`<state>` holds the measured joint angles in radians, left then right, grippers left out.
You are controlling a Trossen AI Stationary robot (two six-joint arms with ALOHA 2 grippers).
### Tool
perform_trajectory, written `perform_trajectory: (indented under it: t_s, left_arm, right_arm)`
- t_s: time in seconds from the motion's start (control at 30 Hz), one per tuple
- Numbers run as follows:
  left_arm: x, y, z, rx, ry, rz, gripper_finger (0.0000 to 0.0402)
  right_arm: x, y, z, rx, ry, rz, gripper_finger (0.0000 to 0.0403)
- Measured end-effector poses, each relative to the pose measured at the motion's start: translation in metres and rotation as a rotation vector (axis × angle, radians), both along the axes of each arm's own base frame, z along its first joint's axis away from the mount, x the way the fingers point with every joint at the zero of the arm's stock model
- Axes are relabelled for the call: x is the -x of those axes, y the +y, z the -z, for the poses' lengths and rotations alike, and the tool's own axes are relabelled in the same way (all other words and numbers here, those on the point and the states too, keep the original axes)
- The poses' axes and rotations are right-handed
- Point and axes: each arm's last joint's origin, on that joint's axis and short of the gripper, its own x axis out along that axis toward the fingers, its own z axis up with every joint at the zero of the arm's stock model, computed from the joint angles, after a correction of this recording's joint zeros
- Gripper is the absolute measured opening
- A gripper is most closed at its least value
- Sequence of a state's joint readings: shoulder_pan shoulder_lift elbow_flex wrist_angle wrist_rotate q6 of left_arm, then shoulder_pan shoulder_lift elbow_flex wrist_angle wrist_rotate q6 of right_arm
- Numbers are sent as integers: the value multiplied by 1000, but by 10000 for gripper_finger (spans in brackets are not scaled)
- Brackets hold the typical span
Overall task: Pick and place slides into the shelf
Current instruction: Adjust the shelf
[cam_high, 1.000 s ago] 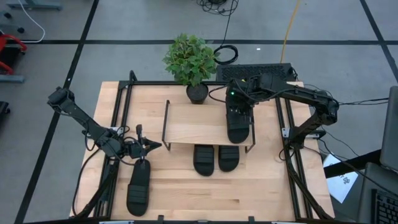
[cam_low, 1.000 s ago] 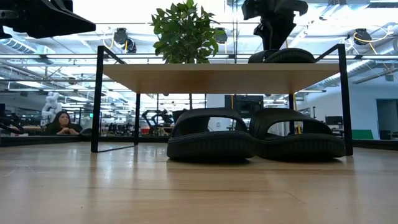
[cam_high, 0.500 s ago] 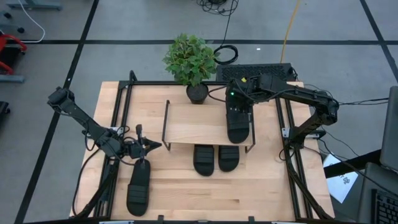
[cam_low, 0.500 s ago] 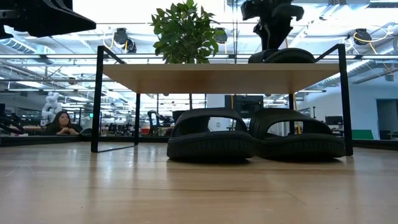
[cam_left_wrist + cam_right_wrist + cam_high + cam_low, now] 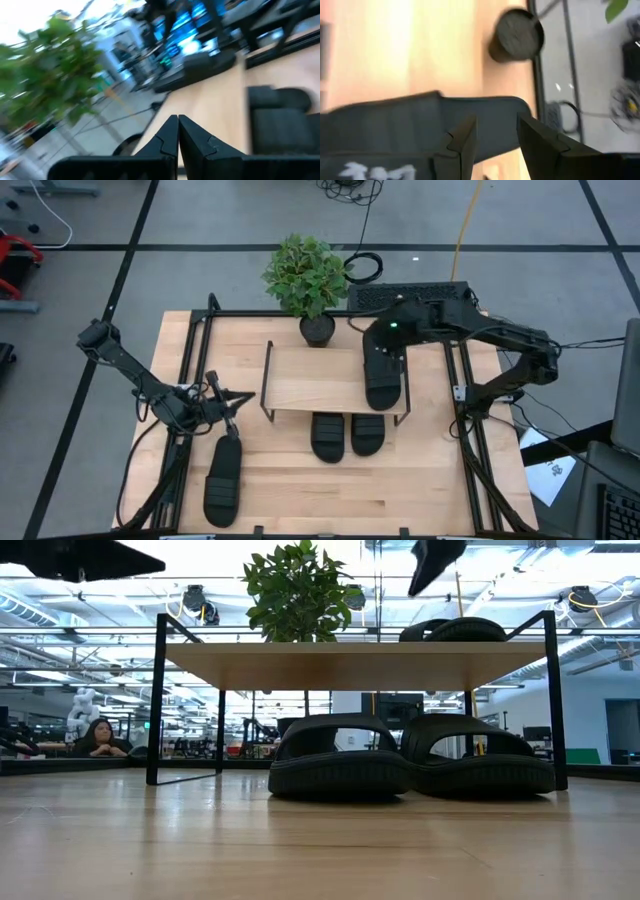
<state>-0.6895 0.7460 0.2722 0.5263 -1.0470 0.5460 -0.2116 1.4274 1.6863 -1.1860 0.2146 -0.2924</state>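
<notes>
Right hand point(image 5: 385, 345) hovers open above slide point(image 5: 382, 383) on shelf point(image 5: 310, 380).

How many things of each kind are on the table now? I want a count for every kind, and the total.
Slides: 4
Shelf: 1
Potted plant: 1
Total: 6

Table point(image 5: 300, 490): shelf point(image 5: 310, 380), four slides point(image 5: 222, 480), plant pot point(image 5: 318, 330).
</notes>
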Motion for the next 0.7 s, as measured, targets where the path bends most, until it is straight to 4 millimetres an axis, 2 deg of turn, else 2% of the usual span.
perform_trajectory:
  t_s: [0.13, 0.27, 0.33, 0.47, 0.57, 0.7]
  left_arm:
    - [2, 2, 1, -1, 8, -109, 19]
    - [2, 2, 1, -22, 23, -124, 19]
    - [2, 2, 3, -39, 36, -101, 19]
    - [0, -1, 5, -62, 58, 5, 19]
    - [0, -2, 5, -60, 56, 55, 19]
    - [0, -2, 6, -59, 56, 47, 19]
  right_arm:
    - [21, 10, -17, -101, -99, -82, 100]
    - [47, 20, -36, -195, -231, -204, 33]
    - [58, 26, -38, -222, -330, -316, 9]
    - [66, 29, -18, -301, -532, -488, 8]
    - [70, 26, 6, -303, -576, -479, 1]
    - [83, 20, 24, -319, -633, -444, 1]
